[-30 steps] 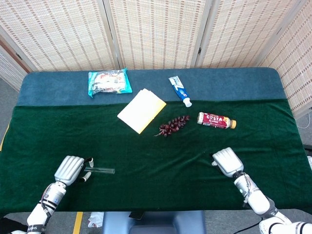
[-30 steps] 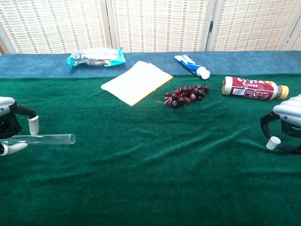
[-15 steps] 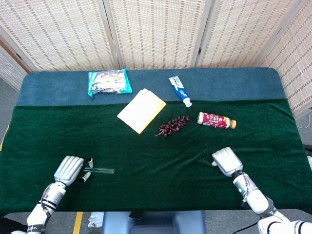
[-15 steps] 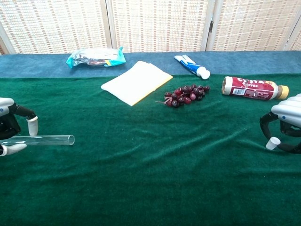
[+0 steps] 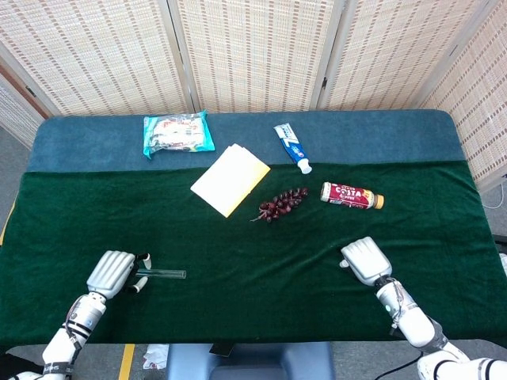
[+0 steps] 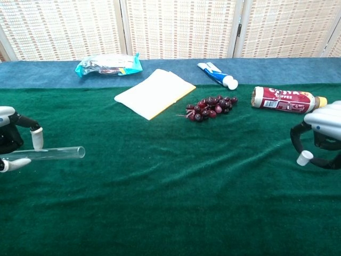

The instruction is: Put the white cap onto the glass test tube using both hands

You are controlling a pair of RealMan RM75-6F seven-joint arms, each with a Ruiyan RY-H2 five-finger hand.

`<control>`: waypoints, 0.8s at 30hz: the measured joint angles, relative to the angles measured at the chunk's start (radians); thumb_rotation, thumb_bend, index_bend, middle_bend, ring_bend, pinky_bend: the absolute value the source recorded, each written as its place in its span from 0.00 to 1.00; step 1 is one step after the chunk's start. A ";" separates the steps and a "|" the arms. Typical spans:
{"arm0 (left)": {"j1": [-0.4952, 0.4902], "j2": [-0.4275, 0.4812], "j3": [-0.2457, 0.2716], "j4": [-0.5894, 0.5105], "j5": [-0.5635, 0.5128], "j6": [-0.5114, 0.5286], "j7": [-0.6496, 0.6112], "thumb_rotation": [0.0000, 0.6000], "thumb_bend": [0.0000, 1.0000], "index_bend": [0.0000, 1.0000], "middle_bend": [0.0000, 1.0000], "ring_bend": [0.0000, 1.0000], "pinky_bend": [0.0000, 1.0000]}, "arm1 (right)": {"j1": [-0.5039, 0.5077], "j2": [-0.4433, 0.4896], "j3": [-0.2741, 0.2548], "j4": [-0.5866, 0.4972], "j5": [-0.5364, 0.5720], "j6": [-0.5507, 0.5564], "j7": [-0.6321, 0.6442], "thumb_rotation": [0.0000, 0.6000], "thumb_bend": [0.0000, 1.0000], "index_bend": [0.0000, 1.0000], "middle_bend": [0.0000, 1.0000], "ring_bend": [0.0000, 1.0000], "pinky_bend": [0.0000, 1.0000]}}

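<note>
A clear glass test tube (image 6: 50, 153) lies level a little above the green cloth, its open end to the right, and my left hand (image 6: 11, 145) grips its left end. From the head view the tube (image 5: 165, 275) sticks out of the left hand (image 5: 112, 273) toward the table's middle. At the right edge, my right hand (image 6: 321, 141) pinches a small white cap (image 6: 304, 157) just above the cloth. In the head view the cap shows at the right hand's left edge. The two hands are far apart.
A yellow notepad (image 6: 154, 94), a bunch of dark grapes (image 6: 210, 107), a toothpaste tube (image 6: 217, 74), a red-labelled drink bottle (image 6: 285, 100) and a teal snack bag (image 6: 108, 64) lie across the far half. The green cloth (image 6: 176, 176) lies bare between the hands.
Both hands have risen slightly. The test tube lifted a little with the left hand, and the right hand moved the cap slightly up and left.
</note>
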 measured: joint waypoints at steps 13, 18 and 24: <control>-0.058 0.038 -0.077 -0.065 0.016 -0.061 -0.273 1.00 0.52 0.64 0.95 0.92 0.86 | 0.070 0.203 0.114 -0.310 -0.113 -0.021 0.332 1.00 0.53 0.71 1.00 1.00 1.00; -0.073 0.015 -0.094 -0.066 0.039 -0.063 -0.361 1.00 0.53 0.64 0.95 0.92 0.86 | 0.122 0.215 0.165 -0.364 -0.161 -0.036 0.405 1.00 0.54 0.72 1.00 1.00 1.00; -0.090 -0.016 -0.105 -0.067 0.056 -0.064 -0.427 1.00 0.54 0.64 0.95 0.92 0.86 | 0.163 0.175 0.198 -0.379 -0.162 -0.036 0.421 1.00 0.55 0.74 1.00 1.00 1.00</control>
